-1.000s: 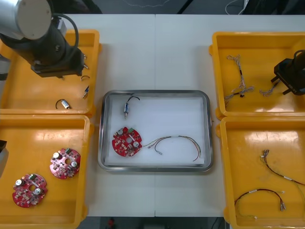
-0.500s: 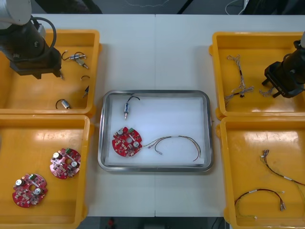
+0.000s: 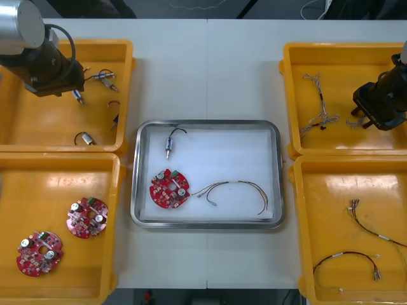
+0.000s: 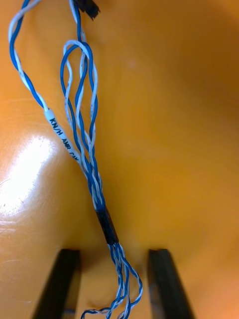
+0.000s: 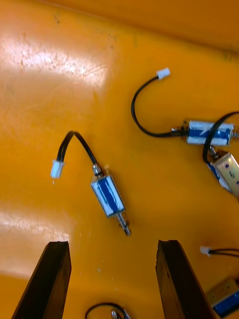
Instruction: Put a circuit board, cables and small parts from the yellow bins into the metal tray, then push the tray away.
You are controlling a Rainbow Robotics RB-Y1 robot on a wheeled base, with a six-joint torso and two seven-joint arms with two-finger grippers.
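A metal tray (image 3: pixel 206 123), white inside, sits mid-table between four yellow bins. It holds a round red circuit board (image 3: pixel 170 189), a small metal part (image 3: pixel 170 145) with a black lead, and a red and yellow cable (image 3: pixel 235 183). The far left bin (image 3: pixel 38 124) holds more small metal parts (image 5: pixel 109 195). The left gripper (image 5: pixel 113 279) hangs over them with its fingers wide apart, gripping nothing. The near left bin (image 3: pixel 57 184) holds two circuit boards (image 3: pixel 87 217). The right gripper (image 4: pixel 113 284) is low in the far right bin (image 3: pixel 356 63), spread wide, with a twisted blue and white cable (image 4: pixel 97 194) lying loose between its fingers. The near right bin (image 3: pixel 331 190) holds dark cables (image 3: pixel 346 254).
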